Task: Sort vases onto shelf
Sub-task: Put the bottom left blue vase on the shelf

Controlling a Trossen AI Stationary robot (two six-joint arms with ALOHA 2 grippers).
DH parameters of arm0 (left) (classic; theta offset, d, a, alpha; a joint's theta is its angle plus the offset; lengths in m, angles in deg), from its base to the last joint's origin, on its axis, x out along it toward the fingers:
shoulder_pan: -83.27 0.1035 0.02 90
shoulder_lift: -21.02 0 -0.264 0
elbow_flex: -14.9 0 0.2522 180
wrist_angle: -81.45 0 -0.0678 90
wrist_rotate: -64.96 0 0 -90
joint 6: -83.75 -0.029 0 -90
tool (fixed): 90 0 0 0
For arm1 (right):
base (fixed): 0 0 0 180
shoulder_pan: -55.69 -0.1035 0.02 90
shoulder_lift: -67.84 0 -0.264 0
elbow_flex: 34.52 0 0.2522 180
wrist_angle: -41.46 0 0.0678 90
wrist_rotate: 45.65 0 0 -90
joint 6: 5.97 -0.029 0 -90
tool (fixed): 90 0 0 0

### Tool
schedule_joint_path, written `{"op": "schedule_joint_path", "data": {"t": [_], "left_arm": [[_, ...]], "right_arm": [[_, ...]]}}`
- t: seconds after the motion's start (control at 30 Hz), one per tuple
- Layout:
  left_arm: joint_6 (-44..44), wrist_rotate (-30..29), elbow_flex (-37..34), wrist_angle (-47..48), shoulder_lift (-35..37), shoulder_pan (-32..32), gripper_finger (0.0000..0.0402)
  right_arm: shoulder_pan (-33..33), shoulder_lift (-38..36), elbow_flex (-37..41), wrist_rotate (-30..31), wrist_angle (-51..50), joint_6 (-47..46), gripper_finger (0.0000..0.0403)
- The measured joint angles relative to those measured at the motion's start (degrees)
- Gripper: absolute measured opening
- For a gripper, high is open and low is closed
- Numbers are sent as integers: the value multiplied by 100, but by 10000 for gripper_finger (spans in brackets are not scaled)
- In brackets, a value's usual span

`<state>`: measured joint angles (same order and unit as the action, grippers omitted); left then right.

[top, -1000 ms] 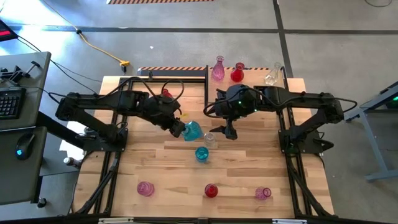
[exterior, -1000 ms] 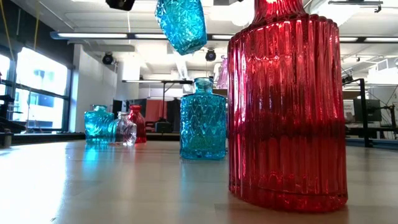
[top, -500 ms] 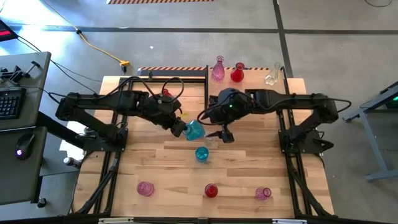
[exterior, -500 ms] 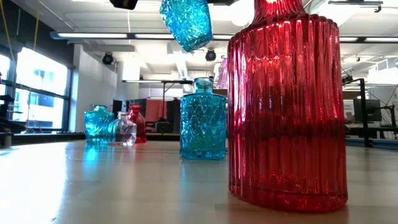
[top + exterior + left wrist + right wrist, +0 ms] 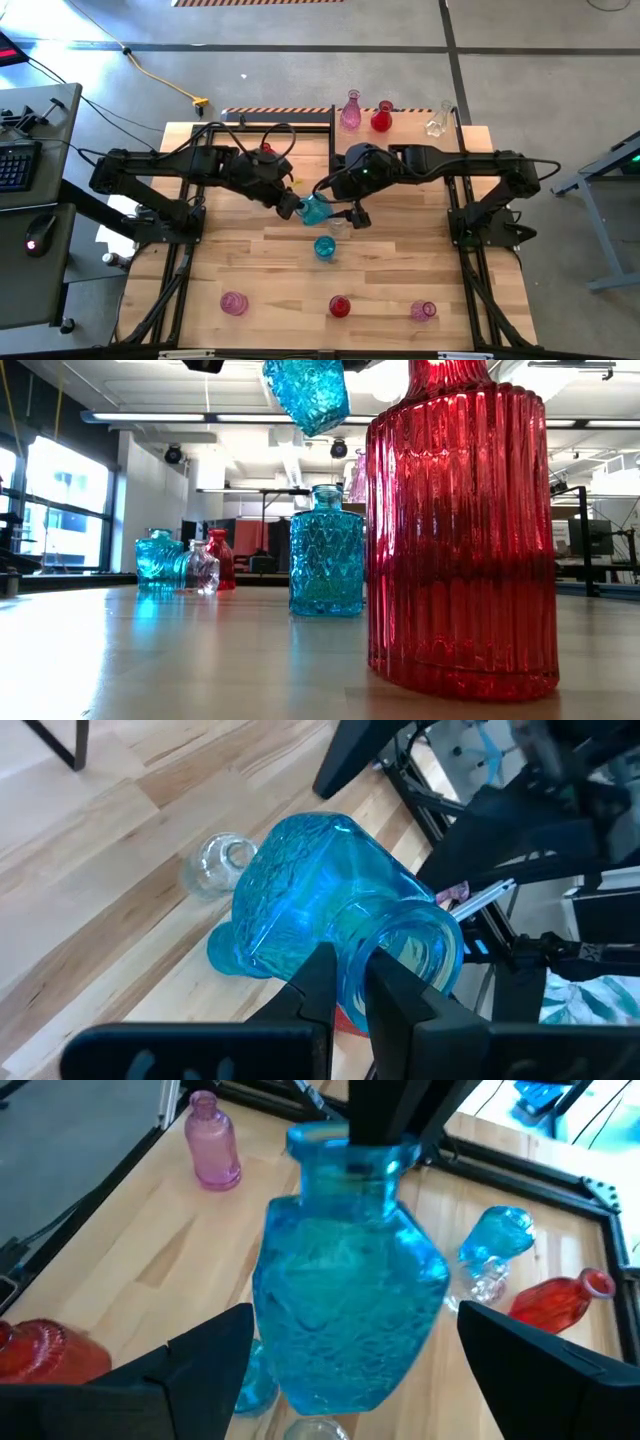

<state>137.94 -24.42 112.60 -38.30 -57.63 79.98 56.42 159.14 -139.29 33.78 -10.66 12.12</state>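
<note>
- The left gripper [image 5: 345, 982] pinches the rim of a turquoise faceted vase [image 5: 320, 895], one finger inside the mouth and one outside, jaws nearly together on the thin glass wall. It holds the vase tilted in the air above the middle of the table [image 5: 250, 270].
- The right gripper [image 5: 350, 1370] stands wide, a dark finger on either side of the same vase's body and neither visibly touching it. This looks like a handover being set up, the right arm placed to take the broader body while the left holds the lip.
- In the low view the vase [image 5: 307, 395] hangs clear of the tabletop. Its glass is translucent with a cut, crinkled pattern and a short neck.
- Directly below it stand a small clear glass vase [image 5: 337, 224] and a second turquoise bottle [image 5: 324, 247].
- Nearer the front edge sit a pink vase [image 5: 234, 303], a ribbed red vase [image 5: 340, 306] and another pink one [image 5: 423, 311].
- At the far edge a tall-necked pink vase [image 5: 350, 112], a round red vase [image 5: 380, 119] and a clear vase [image 5: 436, 122] stand in a row.
</note>
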Motion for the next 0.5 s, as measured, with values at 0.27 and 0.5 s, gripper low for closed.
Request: {"op": "schedule_joint_path", "data": {"t": [0.27, 0.5], "left_arm": [[15, 2, -2, -63, -4, 0, 21], [11, 15, -2, -173, -4, 0, 21]], "right_arm": [[0, 75, 0, -124, 27, 44, 332], [-4, 192, 0, -310, 260, 40, 332]]}}
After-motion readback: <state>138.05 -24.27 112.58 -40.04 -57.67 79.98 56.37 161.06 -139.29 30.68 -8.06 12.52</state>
